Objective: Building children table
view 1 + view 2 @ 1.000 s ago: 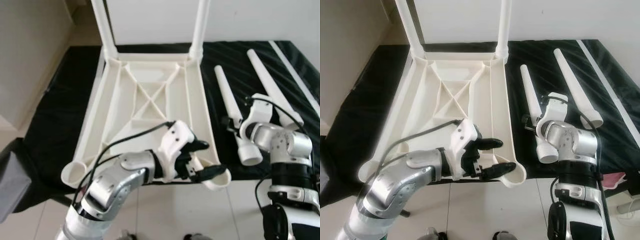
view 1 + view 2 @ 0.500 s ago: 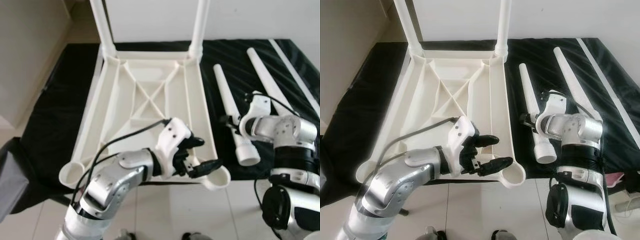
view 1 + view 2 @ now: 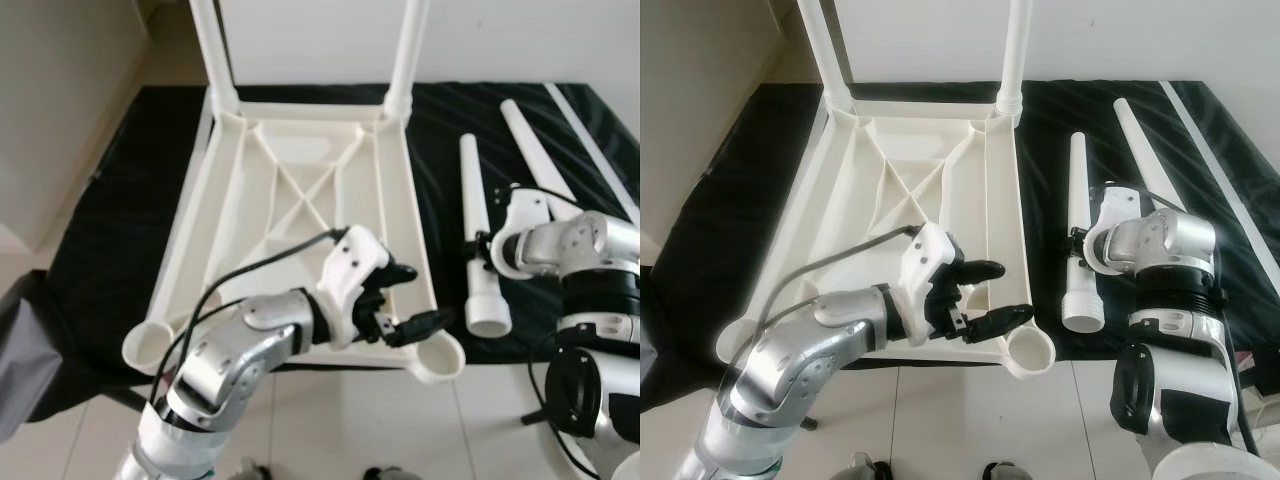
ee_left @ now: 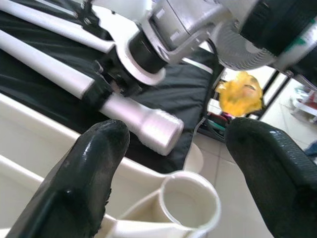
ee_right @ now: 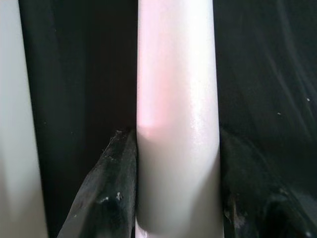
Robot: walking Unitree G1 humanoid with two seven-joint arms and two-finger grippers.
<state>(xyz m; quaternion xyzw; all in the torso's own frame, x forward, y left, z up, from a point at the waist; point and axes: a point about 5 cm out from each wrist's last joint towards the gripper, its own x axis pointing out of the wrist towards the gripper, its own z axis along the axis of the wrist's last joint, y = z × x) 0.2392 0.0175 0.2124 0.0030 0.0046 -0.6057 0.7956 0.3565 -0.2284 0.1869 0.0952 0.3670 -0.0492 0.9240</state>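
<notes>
A white plastic table top [image 3: 195,230] lies upside down on a black cloth, with two legs [image 3: 408,50] standing in its far corners. My left gripper [image 3: 425,295] is open just above the near right corner, by the empty leg socket [image 3: 438,358], which also sits between its fingers [image 4: 99,163] in the left wrist view. My right gripper [image 3: 1077,250] is shut on a loose white leg [image 3: 1078,200] lying on the cloth right of the table; black fingers [image 5: 111,193] press both sides of the leg [image 5: 178,124]. A second loose leg [image 3: 535,150] lies further right.
The black cloth [image 3: 120,200] ends at pale floor tiles [image 3: 330,420] close to me. A long white strip [image 3: 590,140] lies at the far right. The near left socket [image 3: 145,345] is empty. A grey object [image 3: 20,370] sits at the left edge.
The held leg has swung so it lies straighter, nearly parallel to the table's side, with its thin end further right. My left gripper stays open at the near right corner.
</notes>
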